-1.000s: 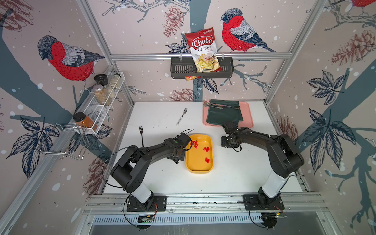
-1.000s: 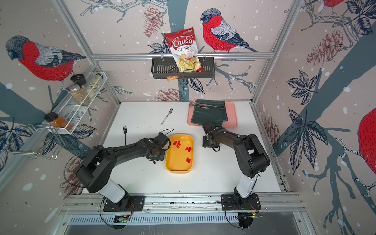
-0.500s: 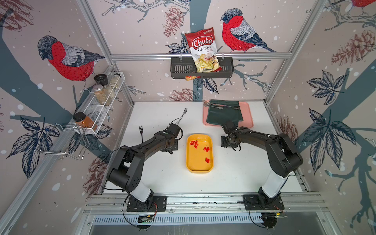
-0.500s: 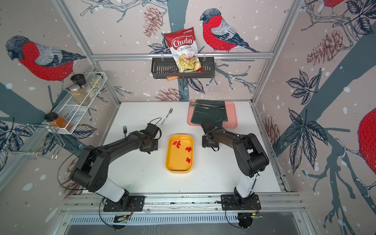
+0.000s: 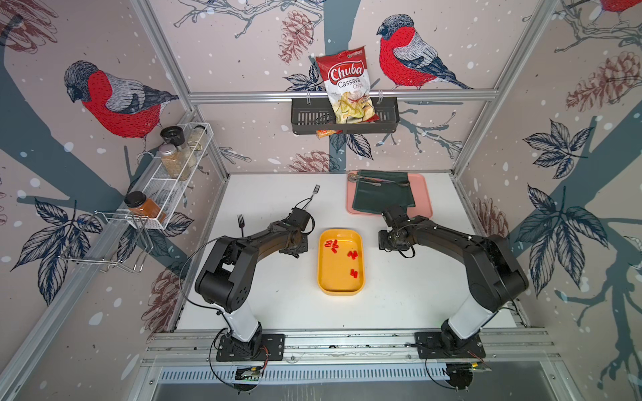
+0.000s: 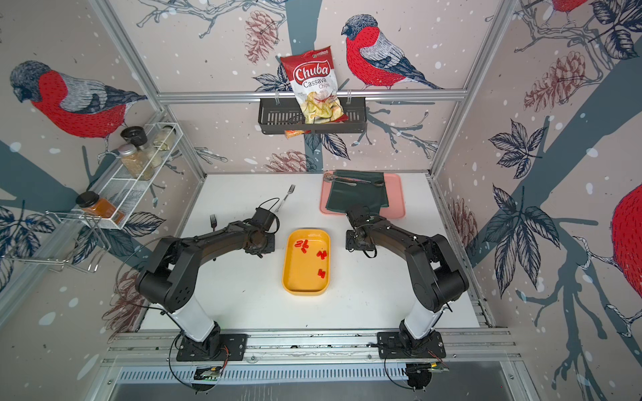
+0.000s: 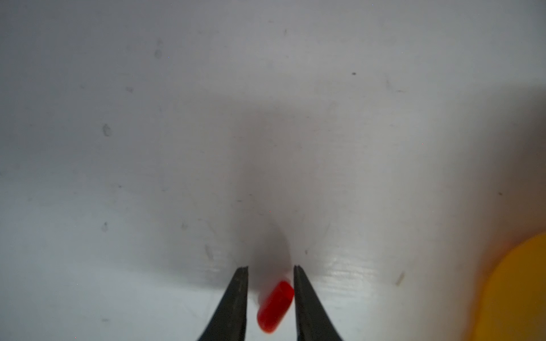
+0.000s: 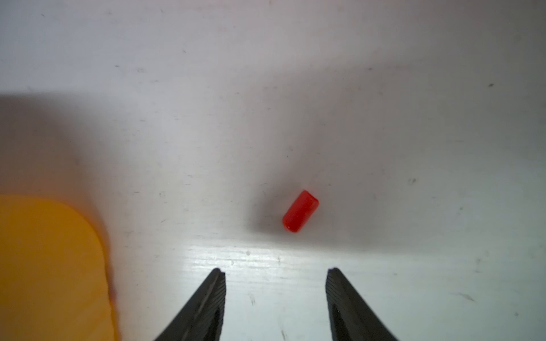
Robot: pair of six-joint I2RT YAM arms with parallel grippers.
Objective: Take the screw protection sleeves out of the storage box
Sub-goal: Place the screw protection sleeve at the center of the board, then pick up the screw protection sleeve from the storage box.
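The storage box (image 5: 338, 281) is a yellow-orange tray in mid-table in both top views, with several red screw protection sleeves (image 5: 332, 245) lying in its far half. My left gripper (image 7: 271, 267) hangs low over the white table just left of the box and is open. One blurred red sleeve (image 7: 274, 307) sits loose between its fingers, against one finger and clear of the other. My right gripper (image 8: 276, 270) is open just right of the box. Another sleeve (image 8: 300, 211) lies on the table beyond its tips. From above, both sets of fingers are hidden under the wrists.
A pink tray (image 5: 423, 205) with a dark green cloth (image 5: 382, 198) and utensils sits at the back right. A black fork (image 5: 240, 222) and a silver fork (image 5: 314, 192) lie behind the left arm. A black wall basket (image 5: 305, 119) and a spice rack (image 5: 173, 173) hang above.
My left arm moved toward the back of the table, still left of the box, and its jaws parted around the red sleeve. The right arm has hardly moved.
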